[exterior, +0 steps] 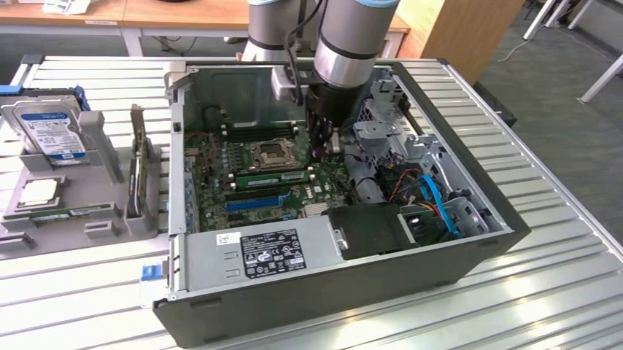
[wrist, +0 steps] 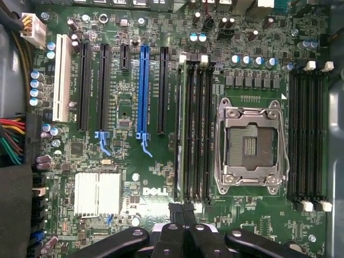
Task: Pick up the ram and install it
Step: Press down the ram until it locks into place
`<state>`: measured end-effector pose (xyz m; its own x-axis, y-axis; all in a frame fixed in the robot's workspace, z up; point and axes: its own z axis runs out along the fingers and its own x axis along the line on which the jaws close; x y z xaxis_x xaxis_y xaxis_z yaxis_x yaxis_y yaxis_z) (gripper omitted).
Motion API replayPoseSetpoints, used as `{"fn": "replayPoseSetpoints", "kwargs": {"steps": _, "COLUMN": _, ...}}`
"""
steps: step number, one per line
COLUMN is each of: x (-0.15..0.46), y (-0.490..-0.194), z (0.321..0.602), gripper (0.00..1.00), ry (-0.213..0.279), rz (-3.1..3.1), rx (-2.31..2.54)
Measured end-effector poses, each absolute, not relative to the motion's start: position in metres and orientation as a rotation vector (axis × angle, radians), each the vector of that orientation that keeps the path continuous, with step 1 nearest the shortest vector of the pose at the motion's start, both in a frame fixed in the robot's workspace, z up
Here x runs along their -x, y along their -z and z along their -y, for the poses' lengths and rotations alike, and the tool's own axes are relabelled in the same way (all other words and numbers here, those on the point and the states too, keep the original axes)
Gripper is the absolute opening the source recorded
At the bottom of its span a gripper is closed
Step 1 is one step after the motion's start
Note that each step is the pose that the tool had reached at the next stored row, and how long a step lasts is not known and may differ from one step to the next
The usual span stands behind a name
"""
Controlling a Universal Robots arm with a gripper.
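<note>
A ribbed silver metal table (exterior: 555, 240) carries a black steel computer case (exterior: 322, 313) lying open on its side, and the grey robot arm (exterior: 346, 36) reaches down into it. The case holds one green motherboard (wrist: 258, 220), one grey boxed power supply with a black-and-white label (exterior: 262, 251) and a bundle of blue cables (exterior: 440, 200). Toward the exterior view's left, a grey plastic holder (exterior: 105, 142) stands on the table beside the case. In it are one blue-labelled hard drive (exterior: 49, 131) upright, one square processor chip (exterior: 39, 192) lying flat and one green card (exterior: 138, 171) on edge. On the board I count one open silver processor socket (wrist: 250, 142), two banks of four black memory slots, one long blue slot (wrist: 143, 88), one white slot (wrist: 63, 78) and one silver finned heatsink (wrist: 98, 193). The ram (wrist: 179, 129), a long thin green stick seen edge-on, stands in the bank between the socket and the blue slot, in the slot farthest from the socket. The black gripper (wrist: 181, 210) hangs at that slot's end with its fingers pressed together; whether they touch the stick I cannot tell.
</note>
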<state>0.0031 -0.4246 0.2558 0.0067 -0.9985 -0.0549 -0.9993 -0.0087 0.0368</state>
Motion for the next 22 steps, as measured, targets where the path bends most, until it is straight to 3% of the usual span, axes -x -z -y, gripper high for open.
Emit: {"fn": "replayPoseSetpoints", "kwargs": {"steps": 22, "x": -0.003, "y": -0.240, "z": 0.425, "gripper": 0.10, "ry": -0.102, "rz": -2.203, "rx": 2.220}}
